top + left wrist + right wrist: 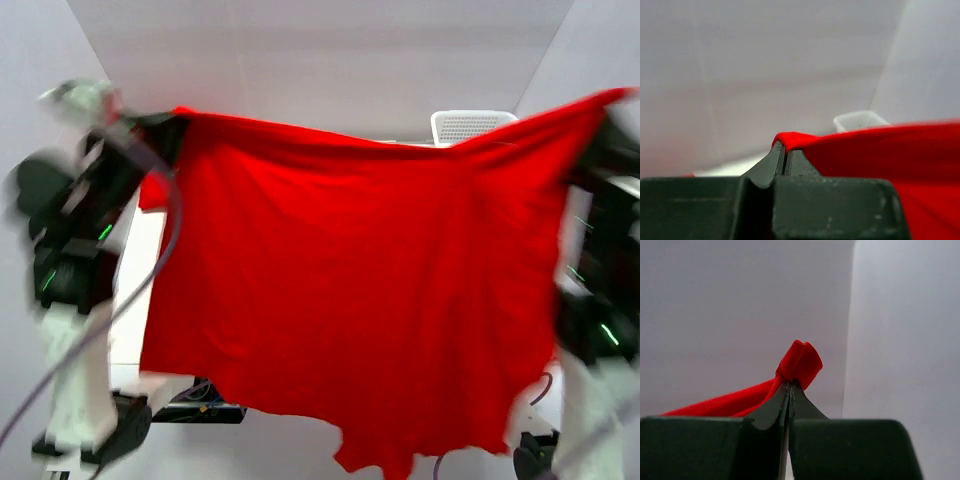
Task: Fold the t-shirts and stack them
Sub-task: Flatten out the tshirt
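The left end effector (785,152) is pressed together on one top corner of a red t-shirt (350,300), and the right end effector (790,386) pinches the opposite corner. The cloth hangs spread between them, raised off the bench (135,290) (top edge running left to right). Neither arm is nearer, so laying it flat probably needs both lowering together.
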